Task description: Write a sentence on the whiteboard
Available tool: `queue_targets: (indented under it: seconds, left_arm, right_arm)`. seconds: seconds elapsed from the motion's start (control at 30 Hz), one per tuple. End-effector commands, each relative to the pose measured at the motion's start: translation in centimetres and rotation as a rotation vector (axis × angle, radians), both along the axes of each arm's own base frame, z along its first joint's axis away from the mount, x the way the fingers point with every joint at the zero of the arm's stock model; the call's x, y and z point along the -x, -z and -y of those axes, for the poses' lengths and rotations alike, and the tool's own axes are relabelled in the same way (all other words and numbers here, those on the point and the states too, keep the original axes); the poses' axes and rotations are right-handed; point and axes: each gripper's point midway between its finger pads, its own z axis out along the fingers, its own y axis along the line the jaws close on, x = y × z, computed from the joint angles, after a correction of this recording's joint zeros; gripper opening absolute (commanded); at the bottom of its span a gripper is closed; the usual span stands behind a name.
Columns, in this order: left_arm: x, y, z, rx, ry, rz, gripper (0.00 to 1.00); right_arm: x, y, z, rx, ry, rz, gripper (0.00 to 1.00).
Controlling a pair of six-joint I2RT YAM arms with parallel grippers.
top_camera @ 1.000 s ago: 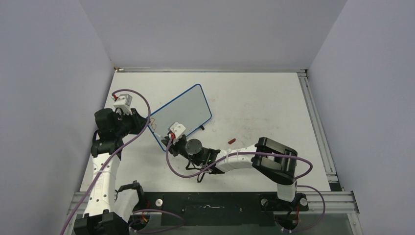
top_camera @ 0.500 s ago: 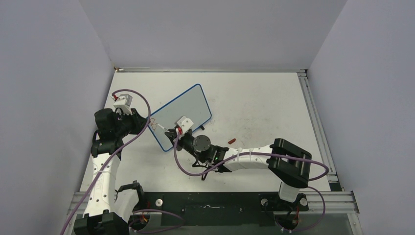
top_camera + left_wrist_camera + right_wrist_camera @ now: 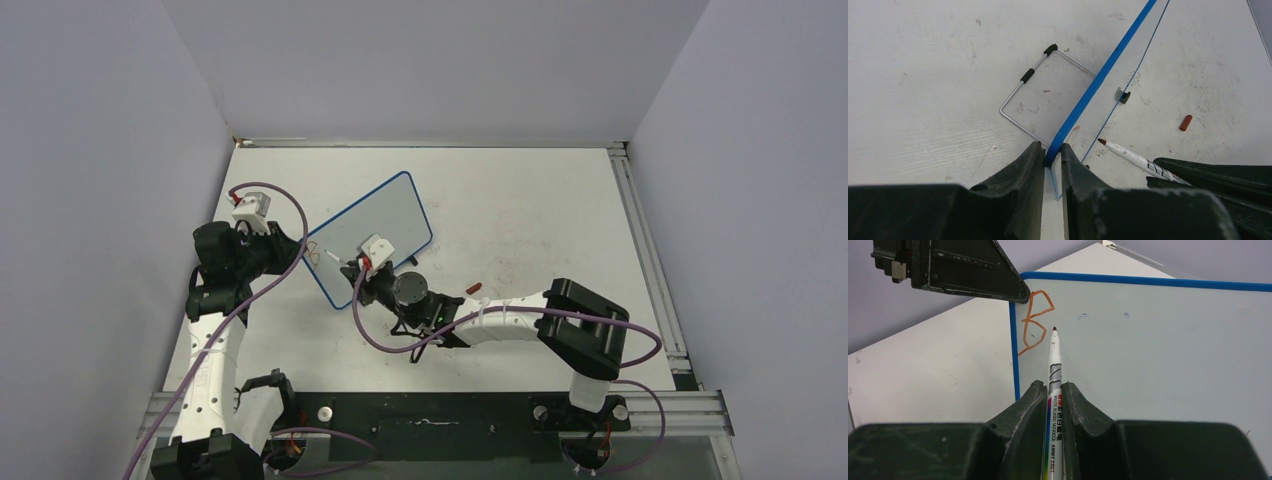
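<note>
The whiteboard [image 3: 372,228], white with a thin blue frame, stands tilted on the table's left half. My left gripper [image 3: 298,247] is shut on the board's upper left corner; in the left wrist view [image 3: 1052,150] its jaws pinch the blue frame [image 3: 1098,80]. Of the sentence, only a red "B" [image 3: 1035,322] shows, at the board's upper left corner. My right gripper [image 3: 1054,390] is shut on a white whiteboard marker [image 3: 1054,367]. The marker's tip sits just right of the "B"; I cannot tell whether it touches the board [image 3: 1158,345].
The red marker cap [image 3: 474,288] lies on the table right of the board and also shows in the left wrist view [image 3: 1186,122]. The board's wire stand [image 3: 1020,92] with black feet rests behind it. The tabletop [image 3: 530,220] carries faint red smudges.
My right gripper has moved up and right along the board with the marker, then eased back slightly. The left gripper and the board have not moved.
</note>
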Motion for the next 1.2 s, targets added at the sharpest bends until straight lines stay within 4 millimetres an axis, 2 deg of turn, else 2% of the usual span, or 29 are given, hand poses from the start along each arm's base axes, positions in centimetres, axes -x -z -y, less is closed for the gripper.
queue_targets:
  seconds: [0.0, 0.43, 1.17]
  left_arm:
    - [0.2, 0.0, 0.0, -0.016, 0.004, 0.000, 0.00]
    - [0.1, -0.1, 0.0, -0.018, 0.003, 0.001, 0.00]
    - [0.1, 0.0, -0.1, -0.021, 0.001, 0.000, 0.00]
  right_arm:
    - [-0.3, -2.9, -1.1, -0.078, -0.019, 0.039, 0.05]
    - [-0.5, -2.4, -2.3, -0.067, -0.038, 0.034, 0.05]
    - [-1.8, -0.4, -1.3, -0.038, 0.033, -0.004, 0.05]
